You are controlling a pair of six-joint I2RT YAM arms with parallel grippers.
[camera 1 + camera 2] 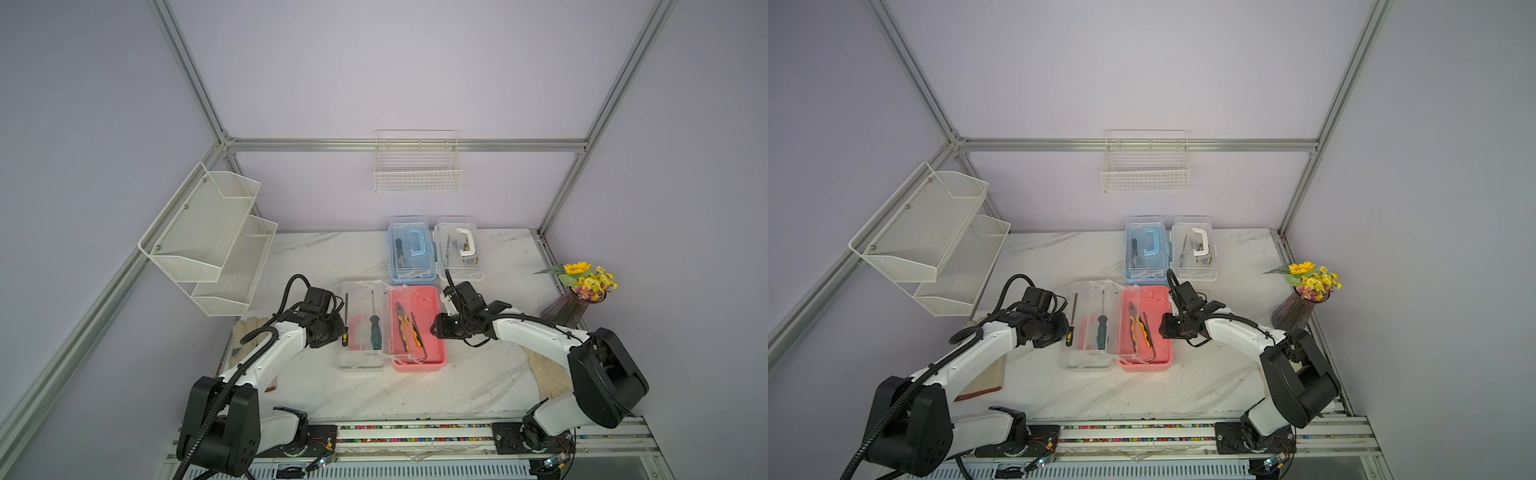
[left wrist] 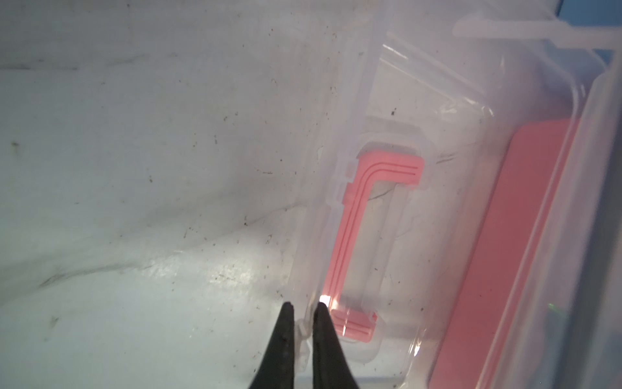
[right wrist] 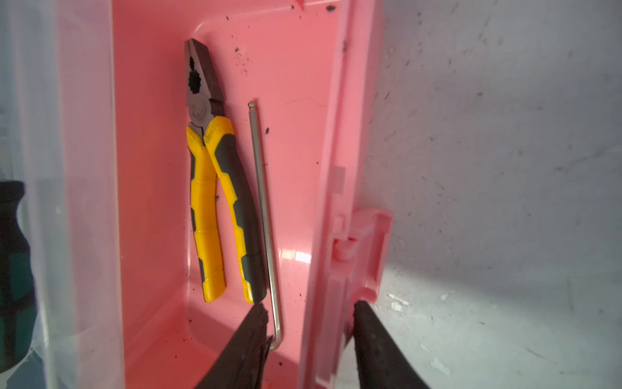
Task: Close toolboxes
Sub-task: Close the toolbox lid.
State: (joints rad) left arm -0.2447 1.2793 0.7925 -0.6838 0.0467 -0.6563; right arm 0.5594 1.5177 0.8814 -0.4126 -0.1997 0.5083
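Pink toolbox (image 1: 430,316) lies open. Left gripper (image 2: 304,306) clamps the clear lid (image 2: 437,219) by its rim, presumably to swing it shut; right gripper (image 3: 310,305), fingers apart, straddles the base wall (image 3: 336,134).

Soft light, warped edges, blurry wrist views, glare on pink toolbox (image 3: 292,185)

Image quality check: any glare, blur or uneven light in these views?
Left wrist view: a blown-out glare spot on the pink handle beside the left pincer; the clear lid looks hazy. Right wrist view: a highlight inside the pink toolbox, the screwdriver blurred at the edge. Both top views: even, soft light.
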